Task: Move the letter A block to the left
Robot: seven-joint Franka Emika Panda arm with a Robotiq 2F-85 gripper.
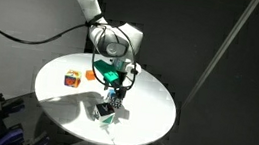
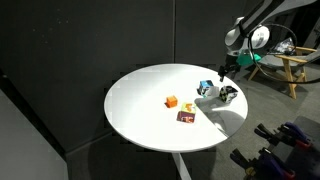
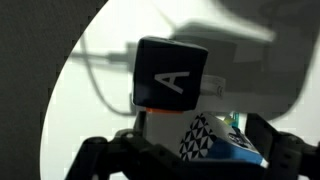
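The letter A block (image 3: 170, 75), a black cube with a white A, fills the middle of the wrist view. It also shows near the table's edge in an exterior view (image 2: 228, 95). The blue-topped checker cube (image 3: 205, 140) sits right beside it (image 2: 205, 88) and shows under the gripper in an exterior view (image 1: 108, 108). My gripper (image 3: 190, 165) is open, its two dark fingers spread wide at the bottom of the wrist view. It hovers just above the two cubes in both exterior views (image 1: 116, 89) (image 2: 224, 72) and holds nothing.
The round white table (image 2: 140, 110) also bears a brown-red cube with yellow (image 2: 186, 116) (image 1: 71, 77) and a small orange piece (image 2: 171, 101) (image 1: 90, 74). The table edge is close behind the cubes. Black walls surround the table, and wooden furniture (image 2: 295, 65) stands beyond.
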